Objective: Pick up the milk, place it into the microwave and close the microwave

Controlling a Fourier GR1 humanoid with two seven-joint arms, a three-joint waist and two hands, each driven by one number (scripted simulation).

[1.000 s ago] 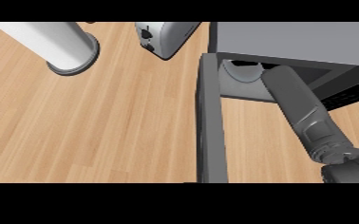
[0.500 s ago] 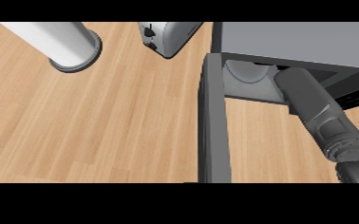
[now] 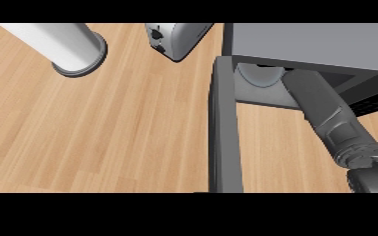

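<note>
The grey microwave [image 3: 303, 45] is seen at the upper right, its door [image 3: 224, 130] swung open toward the viewer. The milk cannot be made out inside.

Light wooden counter [image 3: 133, 130], white cylinder [image 3: 70, 47] far left, toaster [image 3: 177, 37] behind, grey microwave [image 3: 310, 45] right

No text, label, brand, number or sign can be read anywhere.
</note>
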